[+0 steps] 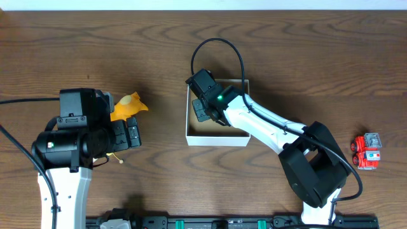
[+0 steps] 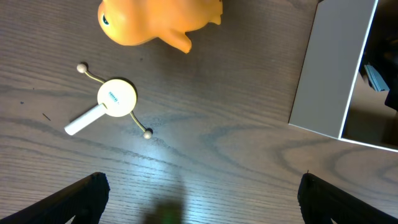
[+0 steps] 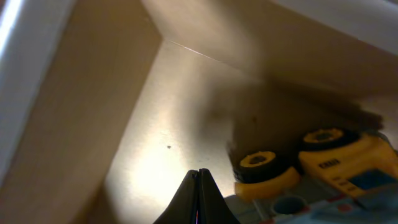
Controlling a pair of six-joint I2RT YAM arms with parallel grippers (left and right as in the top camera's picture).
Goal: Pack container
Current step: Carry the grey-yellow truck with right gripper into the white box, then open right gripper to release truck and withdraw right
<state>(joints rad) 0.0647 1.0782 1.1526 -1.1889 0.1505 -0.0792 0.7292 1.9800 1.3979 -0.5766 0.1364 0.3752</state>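
A wooden counter (image 1: 305, 57) is seen from above. The container (image 1: 216, 138), a white box with a brown inside, is set near the middle of the counter. The right arm (image 1: 267, 124) is reached into it from the near right. In the right wrist view, the right jaws are seen pressed together, tip to tip, just above the brown floor (image 3: 155, 143), with nothing held between them. A yellow-wheeled toy car (image 3: 336, 168) is seen lying in the container, just beside them.

The left arm (image 1: 70, 140) is placed towards the left edge. The left jaws are spread wide and nothing is held. On the bare counter ahead of them, an orange toy (image 2: 158, 22) and a small white toy (image 2: 115, 99) are seen, near each other but apart. A red truck (image 1: 367, 151) is placed near the right edge.
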